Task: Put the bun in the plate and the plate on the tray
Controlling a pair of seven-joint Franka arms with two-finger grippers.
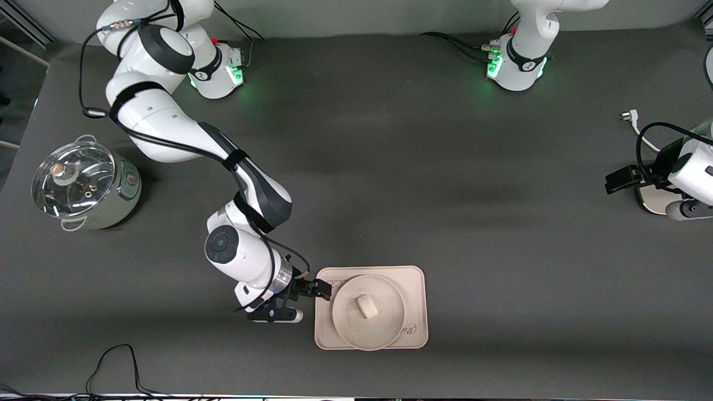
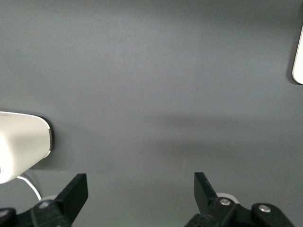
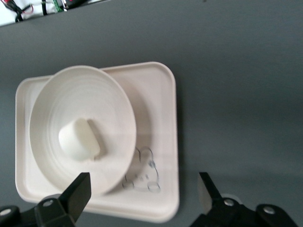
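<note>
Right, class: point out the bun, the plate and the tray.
bun point(image 1: 366, 306), front view, middle of its top.
plate point(image 1: 344, 328), front view, bare inner wall.
tray point(image 1: 415, 289), front view, bare corner toward the left arm's end.

pot: pale green w/ glass lid, side handles, knob at front; stands on table near right arm's end
lid: clear, round knob at centre, sits closed on pot
plug: white, w/ white cord, lies on table at left arm's end
table: dark grey mat surface
cable: black loop at table edge nearest cam
</note>
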